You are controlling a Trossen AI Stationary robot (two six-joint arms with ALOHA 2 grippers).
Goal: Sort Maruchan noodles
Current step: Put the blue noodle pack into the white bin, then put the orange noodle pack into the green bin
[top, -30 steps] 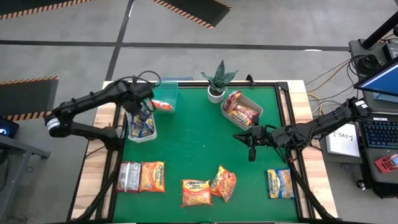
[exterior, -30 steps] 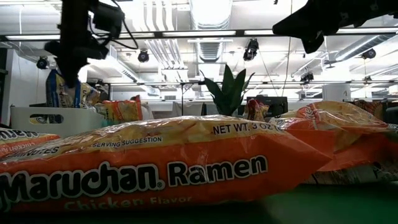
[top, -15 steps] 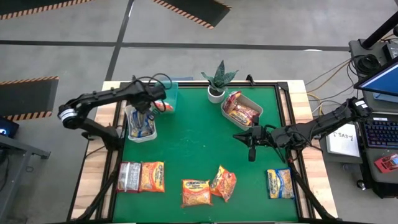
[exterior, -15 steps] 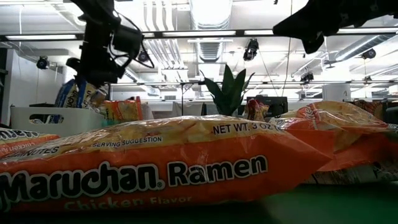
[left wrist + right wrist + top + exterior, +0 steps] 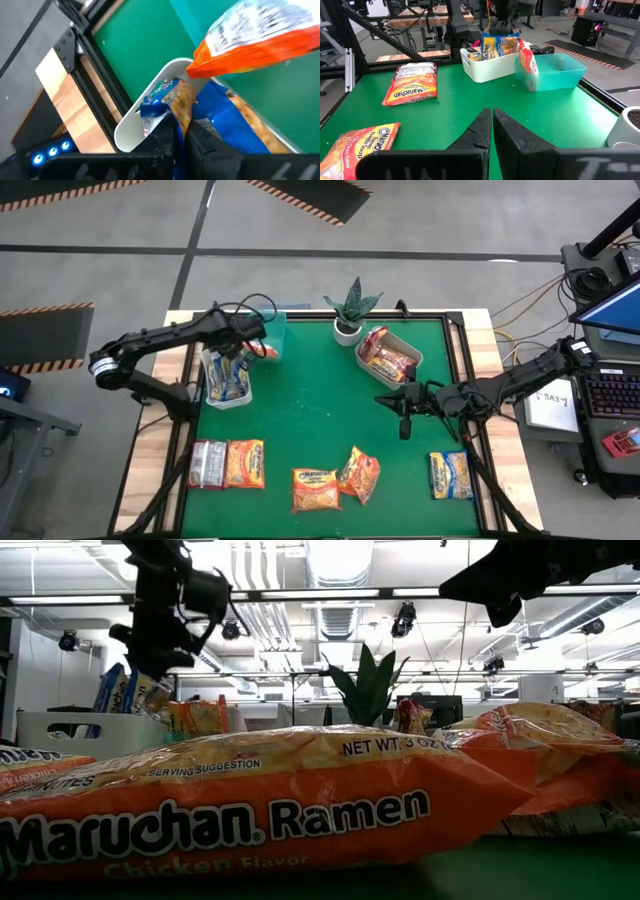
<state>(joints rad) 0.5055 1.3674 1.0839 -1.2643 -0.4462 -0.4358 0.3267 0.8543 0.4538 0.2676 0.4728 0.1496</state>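
A yellow-and-blue packet (image 5: 172,97) stood on edge in the white bin (image 5: 227,377) at about ten o'clock on the green mat (image 5: 310,420), and the left gripper (image 5: 243,352) was above it with its jaws closed on the packet's top edge — the left wrist view showed the two fingers pinched together over the wrapper. More yellow-and-blue packets lay in that bin. Just beside it, at eleven o'clock, a red packet (image 5: 262,349) stood in the teal bin (image 5: 270,332). The grey bin (image 5: 388,352) at one o'clock held several red packets.

Along the six o'clock edge lay the loose ones: a silver packet (image 5: 207,464) touching an orange packet (image 5: 245,463) at seven o'clock, another orange one (image 5: 315,488) at six with a third (image 5: 360,473) tilted against it, and a yellow-and-blue packet (image 5: 451,475) at five o'clock.

The right gripper (image 5: 404,414) hung over bare mat at three o'clock, jaws fully closed and holding nothing. A potted plant (image 5: 350,310) stood at twelve o'clock — between the teal and grey bins.
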